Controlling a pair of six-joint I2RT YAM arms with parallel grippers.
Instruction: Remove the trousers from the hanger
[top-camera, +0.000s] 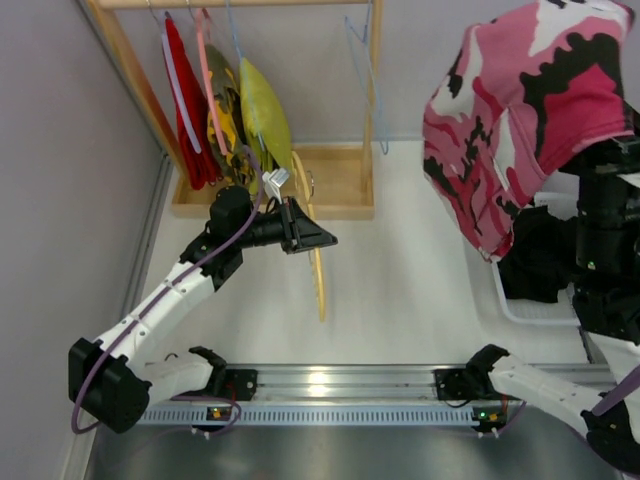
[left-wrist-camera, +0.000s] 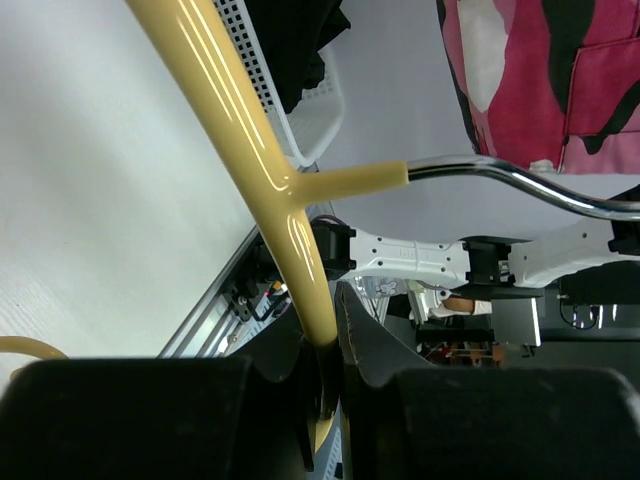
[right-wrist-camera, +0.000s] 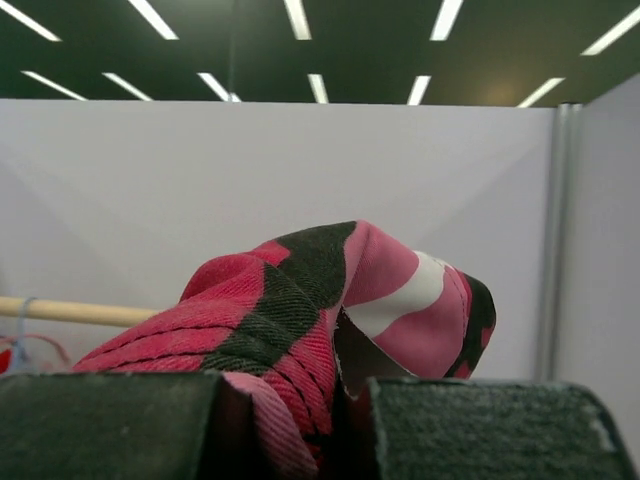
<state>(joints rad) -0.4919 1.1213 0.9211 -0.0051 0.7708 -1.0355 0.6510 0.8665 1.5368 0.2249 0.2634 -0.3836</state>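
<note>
My right gripper (right-wrist-camera: 345, 400) is shut on the pink, white and black camouflage trousers (top-camera: 520, 110) and holds them high above the table's right side; the cloth drapes over it and hides the fingers in the top view. The trousers also show in the left wrist view (left-wrist-camera: 560, 70) and the right wrist view (right-wrist-camera: 300, 310). My left gripper (top-camera: 315, 238) is shut on a bare yellow hanger (top-camera: 319, 280), held over the table in front of the rack. In the left wrist view the hanger (left-wrist-camera: 270, 170) runs between the fingers (left-wrist-camera: 370, 340), its chrome hook (left-wrist-camera: 520, 180) pointing right. The black trousers (top-camera: 540, 265) lie in a white basket (top-camera: 520, 312).
A wooden rack (top-camera: 345, 180) at the back left holds a red garment (top-camera: 190, 110), yellow-green garments (top-camera: 260, 115) and several hangers, among them a blue wire one (top-camera: 362, 60). A metal rail (top-camera: 340, 385) runs along the near edge. A wall closes the left side.
</note>
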